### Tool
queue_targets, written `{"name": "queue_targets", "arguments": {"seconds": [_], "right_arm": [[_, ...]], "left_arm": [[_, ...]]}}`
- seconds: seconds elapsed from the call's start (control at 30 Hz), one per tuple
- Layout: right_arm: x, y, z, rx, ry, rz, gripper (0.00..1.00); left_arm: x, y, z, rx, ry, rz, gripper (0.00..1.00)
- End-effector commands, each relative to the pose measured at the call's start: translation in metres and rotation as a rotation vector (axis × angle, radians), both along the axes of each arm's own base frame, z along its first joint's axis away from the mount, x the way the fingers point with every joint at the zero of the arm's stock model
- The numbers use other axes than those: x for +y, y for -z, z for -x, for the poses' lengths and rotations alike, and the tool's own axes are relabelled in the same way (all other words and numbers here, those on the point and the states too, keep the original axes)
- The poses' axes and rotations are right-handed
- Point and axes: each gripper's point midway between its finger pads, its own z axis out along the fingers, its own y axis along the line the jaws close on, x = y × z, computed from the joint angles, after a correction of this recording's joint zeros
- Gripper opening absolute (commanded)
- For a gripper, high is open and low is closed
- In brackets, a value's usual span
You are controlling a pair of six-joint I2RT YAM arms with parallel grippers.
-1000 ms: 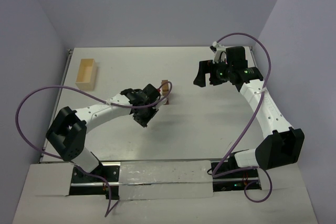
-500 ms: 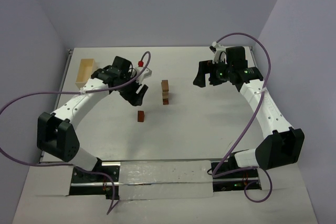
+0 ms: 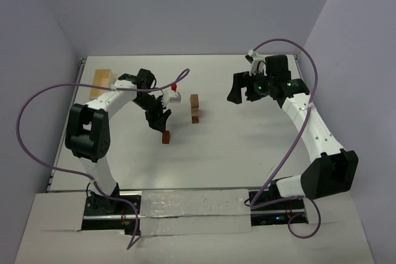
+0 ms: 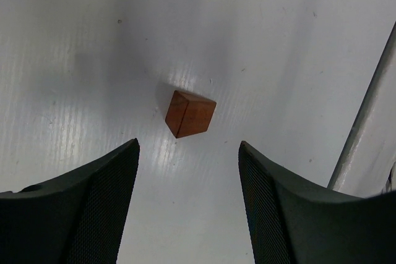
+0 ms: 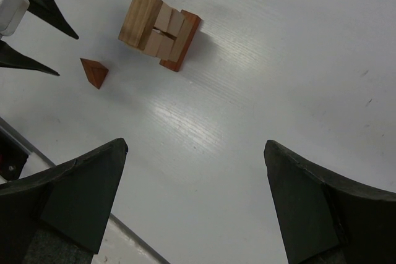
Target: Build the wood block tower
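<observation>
Pale lavender walls (image 3: 185, 10) enclose a glossy white table (image 3: 247, 153).

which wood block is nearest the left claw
The lone reddish-brown triangular block, right before the open left claw; the other blocks sit stacked in the tower.

Tabletop (image 3: 247, 146): white, faintly streaked. The tower (image 3: 194, 109) stands on it near the middle, two blocks wide partway up. A single reddish-brown block (image 4: 190, 114) lies loose near the tower, apart from it, on my left arm's side. A pale wooden box (image 3: 99, 83) sits at the far left edge.
</observation>
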Motion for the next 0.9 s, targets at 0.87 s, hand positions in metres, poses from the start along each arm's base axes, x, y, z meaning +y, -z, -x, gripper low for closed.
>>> {"name": "queue_targets", "arguments": {"seconds": [0.87], "right_arm": [[0.005, -0.007, -0.005, -0.018, -0.043, 0.002, 1.0]], "left_arm": [[-0.011, 0.047, -0.011, -0.086, 0.127, 0.092, 0.51]]}}
